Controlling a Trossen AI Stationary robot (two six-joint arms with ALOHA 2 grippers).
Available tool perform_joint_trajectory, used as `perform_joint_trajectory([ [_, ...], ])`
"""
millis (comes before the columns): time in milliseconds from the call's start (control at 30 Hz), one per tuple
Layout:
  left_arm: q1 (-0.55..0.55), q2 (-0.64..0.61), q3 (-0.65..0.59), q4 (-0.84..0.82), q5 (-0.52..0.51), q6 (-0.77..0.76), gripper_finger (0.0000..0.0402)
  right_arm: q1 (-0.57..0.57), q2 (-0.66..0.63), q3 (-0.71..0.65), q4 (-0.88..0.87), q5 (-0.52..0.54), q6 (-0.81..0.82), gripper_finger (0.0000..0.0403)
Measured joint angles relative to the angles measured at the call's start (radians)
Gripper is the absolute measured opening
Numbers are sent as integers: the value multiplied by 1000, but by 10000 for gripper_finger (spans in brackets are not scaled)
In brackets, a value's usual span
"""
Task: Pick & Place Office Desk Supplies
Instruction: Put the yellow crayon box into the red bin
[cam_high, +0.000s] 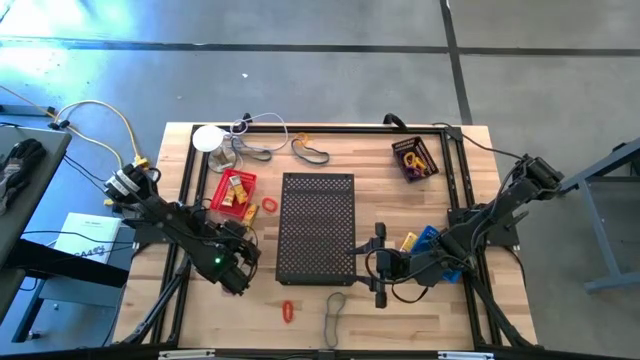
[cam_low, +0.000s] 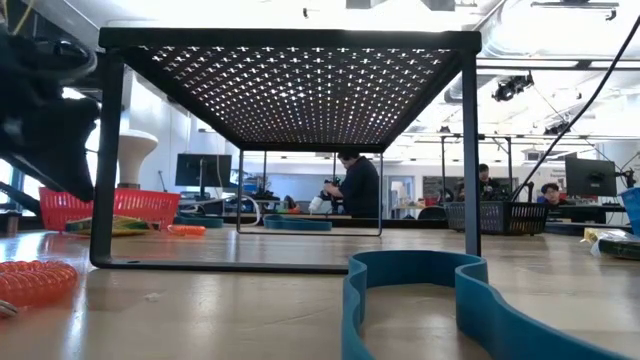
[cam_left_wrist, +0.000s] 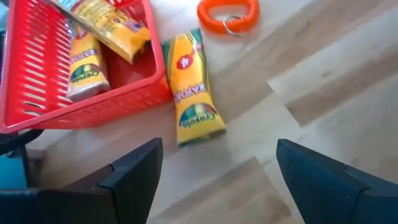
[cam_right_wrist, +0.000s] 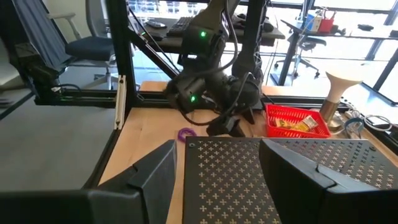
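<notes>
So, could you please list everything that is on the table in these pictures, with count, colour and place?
Mesh shelf: one, black, table centre.
Basket: one, red, left of the shelf, holding yellow crayon boxes.
Crayon box: one, yellow, lying on the wood against the basket's outside.
Coil loop: one, orange, beyond that box.
Small loop: one, red, near the front edge.
Band: one, grey, front edge, right of the red loop.
Dark tray: one, back right.
Lamp: one, white, back left.
Purple loop: one, by the shelf's corner.
Left hand: open, over bare wood near the basket.
Right hand: open, at the shelf's right edge.
</notes>
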Motion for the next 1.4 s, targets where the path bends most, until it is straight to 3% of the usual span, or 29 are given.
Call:
perform_joint_trajectory([
  [400,5,207,-3,3,-44,-144,306,0,0,0,-4,-48,-2,217],
  [833,69,254,-3,74,-52,-182,298,-1,0,0,-4,-48,-3,217],
  [1400,76,254,-2,104,-31,-234,159,-1,0,0,-5,-49,-3,217],
])
